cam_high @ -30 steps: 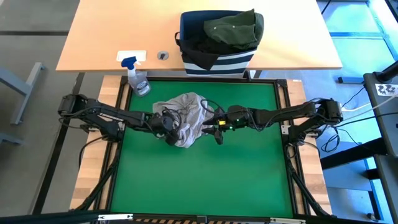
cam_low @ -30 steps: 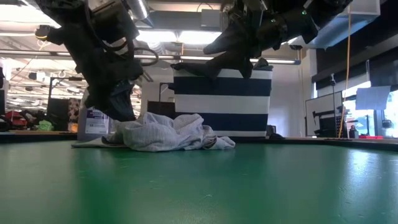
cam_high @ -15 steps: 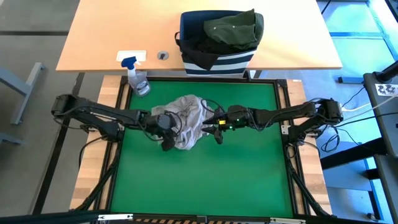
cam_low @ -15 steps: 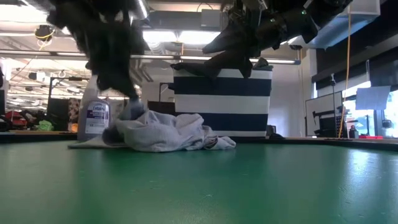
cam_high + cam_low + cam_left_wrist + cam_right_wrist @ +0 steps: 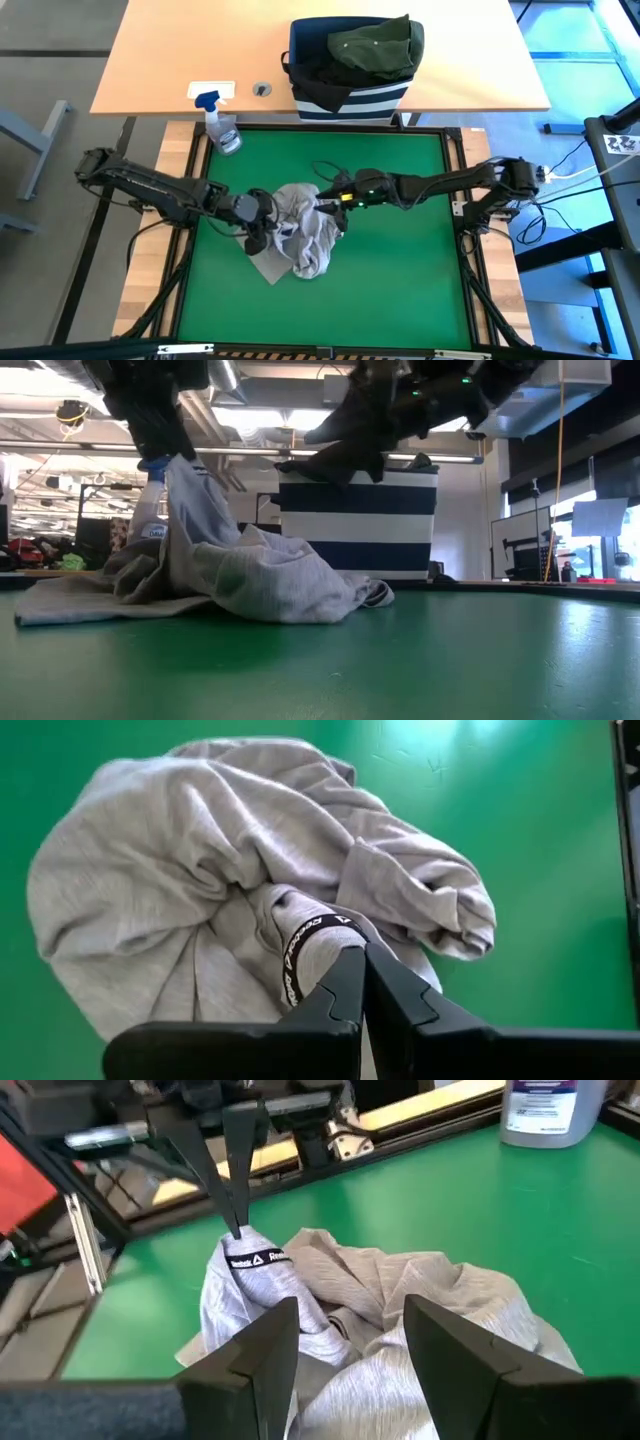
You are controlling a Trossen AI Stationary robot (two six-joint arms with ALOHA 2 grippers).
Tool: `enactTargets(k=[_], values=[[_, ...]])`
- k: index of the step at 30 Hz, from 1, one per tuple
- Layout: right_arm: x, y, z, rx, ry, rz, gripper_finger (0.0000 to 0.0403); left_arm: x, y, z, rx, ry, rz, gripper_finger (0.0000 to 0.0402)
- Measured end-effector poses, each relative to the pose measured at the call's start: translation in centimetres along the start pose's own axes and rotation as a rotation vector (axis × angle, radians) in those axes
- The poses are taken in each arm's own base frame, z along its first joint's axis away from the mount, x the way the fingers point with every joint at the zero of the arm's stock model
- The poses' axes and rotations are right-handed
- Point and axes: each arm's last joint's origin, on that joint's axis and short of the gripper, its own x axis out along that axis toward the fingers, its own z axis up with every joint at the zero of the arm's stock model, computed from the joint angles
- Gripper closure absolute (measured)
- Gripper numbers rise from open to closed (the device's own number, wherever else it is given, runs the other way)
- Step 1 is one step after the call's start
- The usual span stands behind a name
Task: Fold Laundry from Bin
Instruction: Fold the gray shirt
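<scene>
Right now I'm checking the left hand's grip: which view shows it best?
The left wrist view: the left hand is shut on the light grey garment at its black-lettered collar band. The right wrist view shows it farther off; in the high and low views it is too small to judge.

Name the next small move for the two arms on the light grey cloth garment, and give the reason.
Probably bring the open right gripper down to pinch the light grey cloth garment. The left gripper is shut on its collar band, lifted off the green mat, while the rest lies bunched, needing a second grip to spread it.
</scene>
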Motion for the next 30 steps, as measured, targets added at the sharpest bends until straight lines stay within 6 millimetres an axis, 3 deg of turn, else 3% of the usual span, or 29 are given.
enactTargets(k=[11, 21, 25, 30], values=[[4.7, -1.0, -1.5, -0.104, 0.331, -0.122, 0.0221, 0.0, 0.0, 0.1, -0.025, -0.027, 0.024, 0.0401], [7.0, -2.4, -4.2, -0.129, 0.367, -0.261, 0.0224, 0.0, 0.0, 0.2, -0.027, -0.033, 0.021, 0.0401], [7.0, -2.6, -4.1, -0.15, 0.356, -0.323, 0.0263, 0.0, 0.0, 0.2, -0.024, -0.034, 0.02, 0.0401], [7.5, -3.3, -5.2, -0.205, 0.4, -0.349, 0.0358, 0.0, 0.0, 0.2, -0.021, -0.037, 0.019, 0.0401]])
